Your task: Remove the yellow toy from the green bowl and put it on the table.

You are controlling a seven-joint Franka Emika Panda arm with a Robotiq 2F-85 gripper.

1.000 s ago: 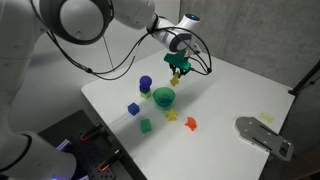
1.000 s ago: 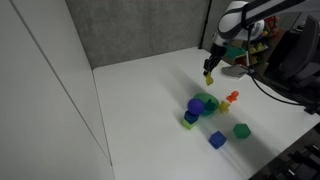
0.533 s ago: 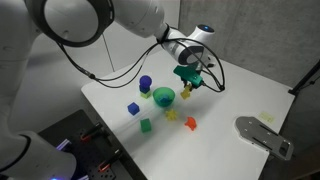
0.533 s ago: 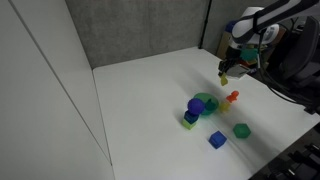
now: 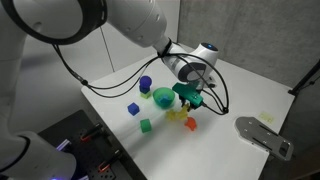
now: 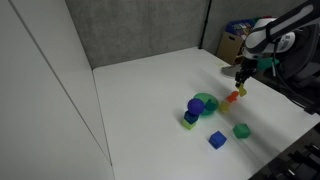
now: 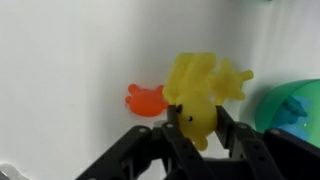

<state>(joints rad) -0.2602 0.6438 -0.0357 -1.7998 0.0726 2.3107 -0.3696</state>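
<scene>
The tool (image 7: 195, 128) clamped on the small pale-yellow lumpy plastic toy (image 7: 203, 82), outside and near the round teal-green plastic bowl (image 7: 296, 108).

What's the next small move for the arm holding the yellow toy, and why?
Probably a release right away, letting the toy drop to the table. The gripper is shut on the yellow toy, which is already out of the green bowl and hangs over white surface beside the red toy.

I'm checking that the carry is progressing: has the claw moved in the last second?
Yes. In an exterior view the claw, shut on the yellow toy, has gone from behind the green bowl down to its side, nearer the red toy.
</scene>
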